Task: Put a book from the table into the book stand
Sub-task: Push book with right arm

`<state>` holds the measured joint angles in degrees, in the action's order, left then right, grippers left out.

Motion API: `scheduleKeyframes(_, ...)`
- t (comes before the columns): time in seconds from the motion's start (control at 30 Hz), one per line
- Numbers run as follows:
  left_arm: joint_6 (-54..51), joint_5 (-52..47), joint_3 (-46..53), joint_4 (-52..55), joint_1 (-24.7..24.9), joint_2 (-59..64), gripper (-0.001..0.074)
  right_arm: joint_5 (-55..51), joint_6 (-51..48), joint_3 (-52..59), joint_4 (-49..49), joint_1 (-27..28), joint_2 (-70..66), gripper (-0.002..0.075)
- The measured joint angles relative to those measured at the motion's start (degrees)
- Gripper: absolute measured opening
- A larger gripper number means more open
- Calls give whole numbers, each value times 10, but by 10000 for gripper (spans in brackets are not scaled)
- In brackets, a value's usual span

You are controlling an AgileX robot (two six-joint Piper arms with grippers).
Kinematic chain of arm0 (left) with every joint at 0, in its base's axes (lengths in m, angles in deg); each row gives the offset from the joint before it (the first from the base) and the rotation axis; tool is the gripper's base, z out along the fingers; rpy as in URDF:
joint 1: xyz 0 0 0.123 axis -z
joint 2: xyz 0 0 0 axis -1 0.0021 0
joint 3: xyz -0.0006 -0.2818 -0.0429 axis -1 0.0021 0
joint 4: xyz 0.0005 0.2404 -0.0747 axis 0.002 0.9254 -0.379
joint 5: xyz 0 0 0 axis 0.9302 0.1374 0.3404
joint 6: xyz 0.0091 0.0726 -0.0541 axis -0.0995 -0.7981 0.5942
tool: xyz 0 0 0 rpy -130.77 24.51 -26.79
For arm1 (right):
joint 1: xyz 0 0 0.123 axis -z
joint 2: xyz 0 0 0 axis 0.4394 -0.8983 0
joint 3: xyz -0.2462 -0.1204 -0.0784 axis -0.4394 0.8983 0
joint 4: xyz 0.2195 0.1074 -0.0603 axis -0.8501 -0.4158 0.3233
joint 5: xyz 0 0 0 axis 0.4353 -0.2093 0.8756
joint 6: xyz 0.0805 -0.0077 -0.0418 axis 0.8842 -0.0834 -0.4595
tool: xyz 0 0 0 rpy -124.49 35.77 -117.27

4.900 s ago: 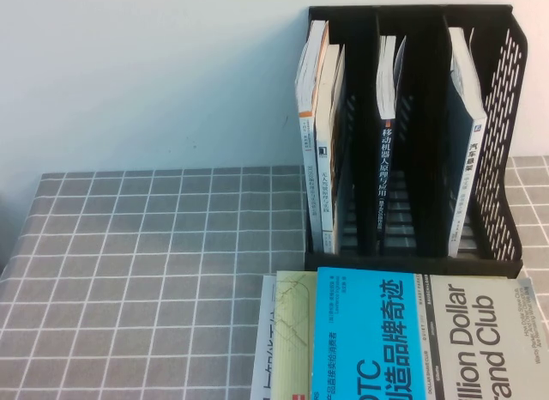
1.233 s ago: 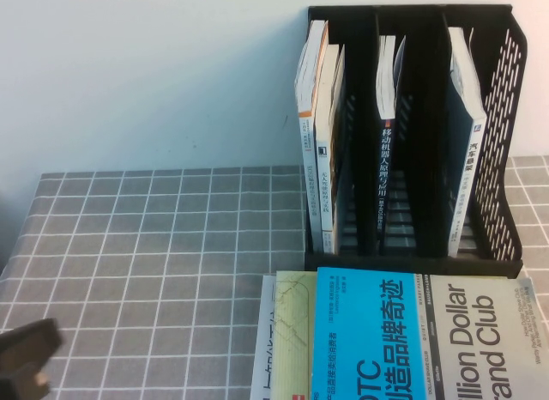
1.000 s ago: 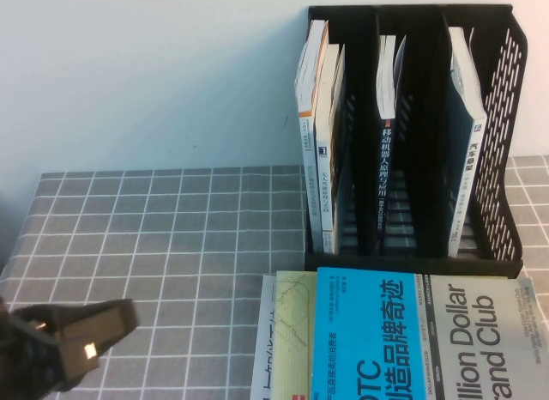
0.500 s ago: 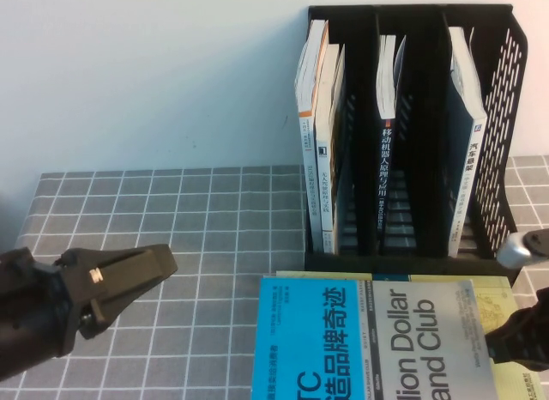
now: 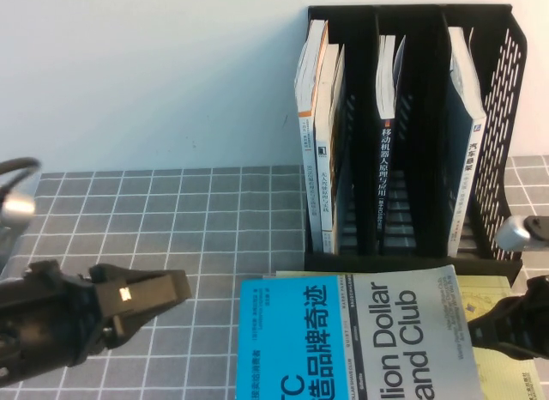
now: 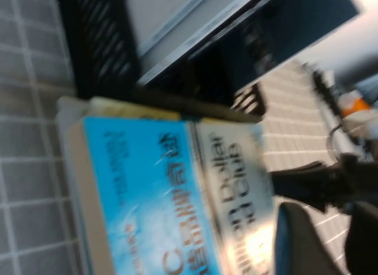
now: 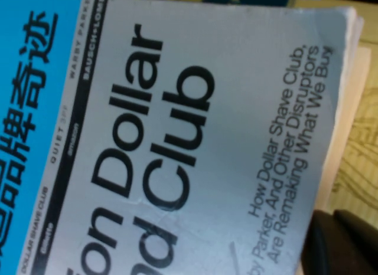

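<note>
Gridded table point(image 5: 171, 211) bears "Dollar Club" book point(image 5: 369, 340) between left tool point(image 5: 167, 290), right tool point(image 5: 480, 327); grips unclear.

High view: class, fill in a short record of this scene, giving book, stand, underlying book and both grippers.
book: large cyan-and-grey paperback, flat on the grey grid-cloth table, in front of the stand
stand: black plastic three-compartment book stand, books upright in every compartment
underneath: yellow-green book, showing past its right edge
left gripper: left of the paperback, apart from it
right gripper: at the paperback's right edge
</note>
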<state>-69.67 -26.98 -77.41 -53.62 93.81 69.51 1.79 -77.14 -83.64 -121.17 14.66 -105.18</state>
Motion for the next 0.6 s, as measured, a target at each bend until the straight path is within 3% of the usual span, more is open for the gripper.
scheduleKeyframes(0.17, 12, -19, -4, 36, 0, 74, 480, 0, -18, -1, -13, -17, 0, -3)
scheduleKeyframes(0.27, 12, -37, -9, 43, 0, 132, 587, 0, -21, -1, -12, -20, 0, -3)
scheduleKeyframes(0.43, -30, -50, -28, 38, 0, 204, 598, 1, -15, -1, 40, -21, 0, -4)
scheduleKeyframes(0.6, -96, -58, -29, 0, 0, 227, 546, 4, 2, 8, 62, -22, 0, -4)
